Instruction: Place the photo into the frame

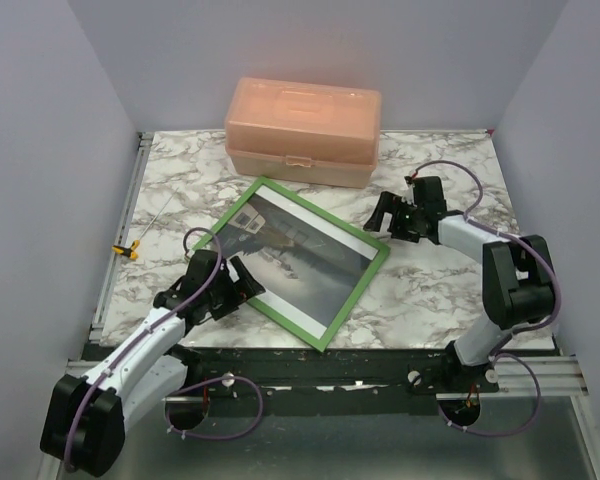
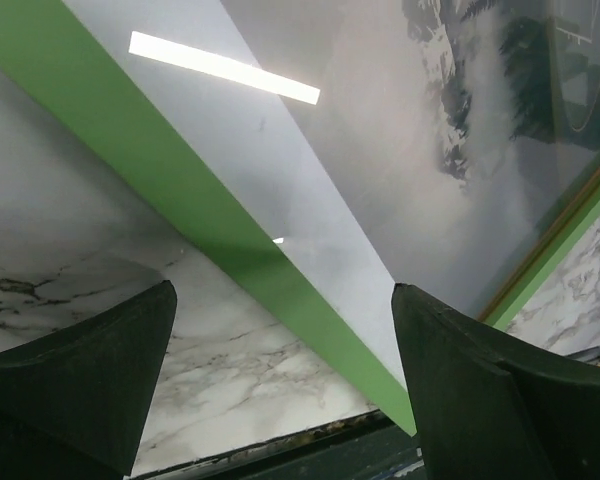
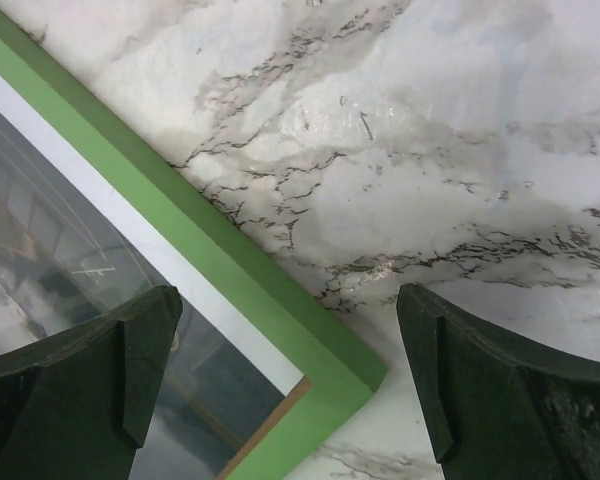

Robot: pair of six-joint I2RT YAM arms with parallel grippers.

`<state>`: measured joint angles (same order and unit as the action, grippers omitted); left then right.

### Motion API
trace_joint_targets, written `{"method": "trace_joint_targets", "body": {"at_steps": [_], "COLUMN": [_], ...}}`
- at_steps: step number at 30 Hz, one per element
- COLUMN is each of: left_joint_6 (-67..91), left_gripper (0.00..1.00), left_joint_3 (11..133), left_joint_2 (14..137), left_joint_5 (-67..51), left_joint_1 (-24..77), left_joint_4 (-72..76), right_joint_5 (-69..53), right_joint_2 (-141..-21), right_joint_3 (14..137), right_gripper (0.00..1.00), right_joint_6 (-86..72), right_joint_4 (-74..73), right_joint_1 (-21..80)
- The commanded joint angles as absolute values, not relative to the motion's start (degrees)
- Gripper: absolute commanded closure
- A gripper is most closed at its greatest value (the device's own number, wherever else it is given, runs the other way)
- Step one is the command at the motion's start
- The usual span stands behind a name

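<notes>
The green frame [image 1: 356, 295] lies flat, turned diagonally, in the middle of the marble table. The grey landscape photo [image 1: 295, 258] with white borders lies inside it, under a glossy reflection. My left gripper [image 1: 242, 281] is open at the frame's left edge; in the left wrist view the green rail [image 2: 210, 215] and photo [image 2: 420, 120] run between its fingers [image 2: 480, 400]. My right gripper [image 1: 385, 213] is open just above the frame's right corner [image 3: 350, 375]; a thin brown strip shows between photo [image 3: 70, 270] and rail there.
A peach plastic box [image 1: 303, 130] stands shut at the back, just behind the frame's top corner. A thin wire with a yellow clip [image 1: 128, 250] lies at the table's left edge [image 1: 120, 235]. Grey walls enclose the table on three sides.
</notes>
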<state>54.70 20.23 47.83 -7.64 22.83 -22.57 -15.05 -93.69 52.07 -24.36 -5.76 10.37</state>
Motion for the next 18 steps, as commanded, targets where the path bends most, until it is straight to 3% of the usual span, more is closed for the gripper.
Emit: {"method": "trace_joint_targets", "body": {"at_steps": [1, 6, 18], "left_joint_6": [55.0, 53.6, 49.6], "left_gripper": [0.13, 0.22, 0.20], "left_joint_3": [19.9, 21.2, 23.7], "left_joint_2": [53.7, 61.8, 69.2], "left_joint_5": [-13.2, -14.2, -15.0], "left_joint_1": [19.8, 19.4, 19.5], "left_joint_4": [-13.9, -11.3, -13.2], "right_joint_5": [-20.5, -20.7, -27.6], "right_joint_2": [-99.3, -100.9, -90.9], "right_joint_3": [54.5, 52.3, 34.7], "right_gripper": [0.00, 0.03, 0.06], "right_joint_6": [-24.0, -24.6, -34.2], "right_joint_4": [-8.5, -8.8, -3.4], "right_joint_1": [10.9, 13.4, 13.9]}}
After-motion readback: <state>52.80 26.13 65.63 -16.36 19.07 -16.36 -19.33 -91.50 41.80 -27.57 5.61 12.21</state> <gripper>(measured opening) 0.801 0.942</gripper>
